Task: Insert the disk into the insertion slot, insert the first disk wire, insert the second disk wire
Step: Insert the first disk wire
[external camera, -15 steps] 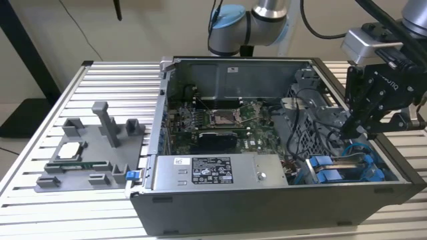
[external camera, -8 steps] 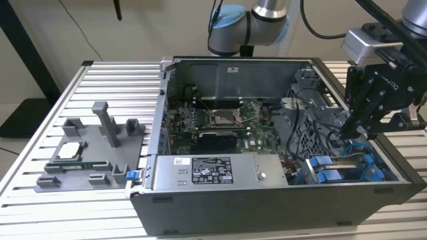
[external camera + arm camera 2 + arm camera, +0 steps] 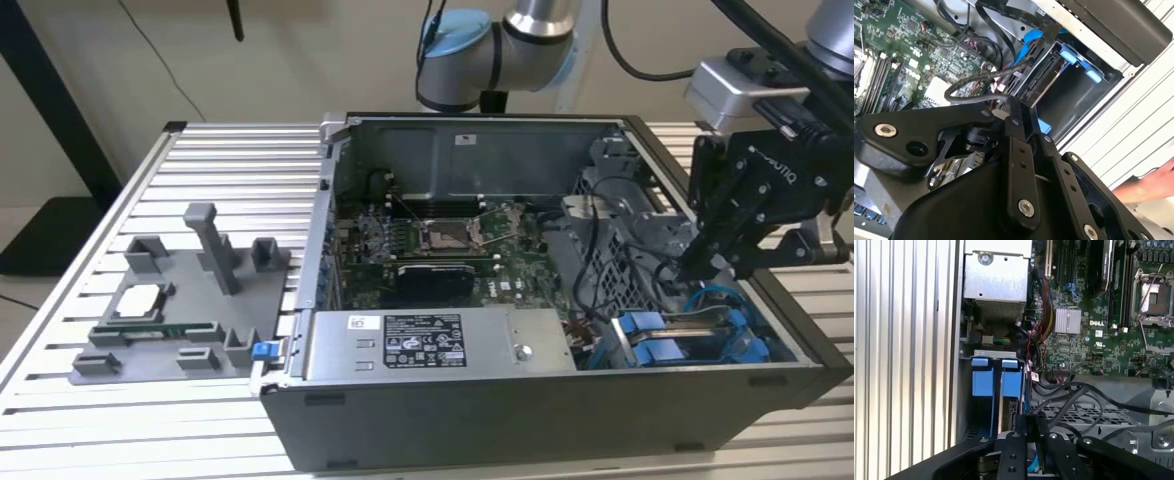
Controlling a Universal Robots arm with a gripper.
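Note:
In the exterior view my gripper (image 3: 701, 265) hangs inside the open computer case at its right end, just above the insertion slot (image 3: 681, 340) with its blue rails. In the first wrist view the disk (image 3: 1012, 412) stands edge-on in the insertion slot (image 3: 985, 354), its blue frame (image 3: 1011, 381) beside a second blue tab. My gripper (image 3: 1031, 424) sits directly at the disk's near end, fingers close together. In the second wrist view a black disk wire (image 3: 961, 87) loops round and runs into the tips of my gripper (image 3: 1014, 107), next to the insertion slot (image 3: 1079, 57).
A grey fixture tray (image 3: 187, 300) holding a small silver chip stands on the slatted table at the exterior view's left. The motherboard (image 3: 441, 245) and power supply (image 3: 427, 345) fill the case; loose cables (image 3: 1079, 395) lie near the slot. A hand (image 3: 1154, 182) rests outside the case.

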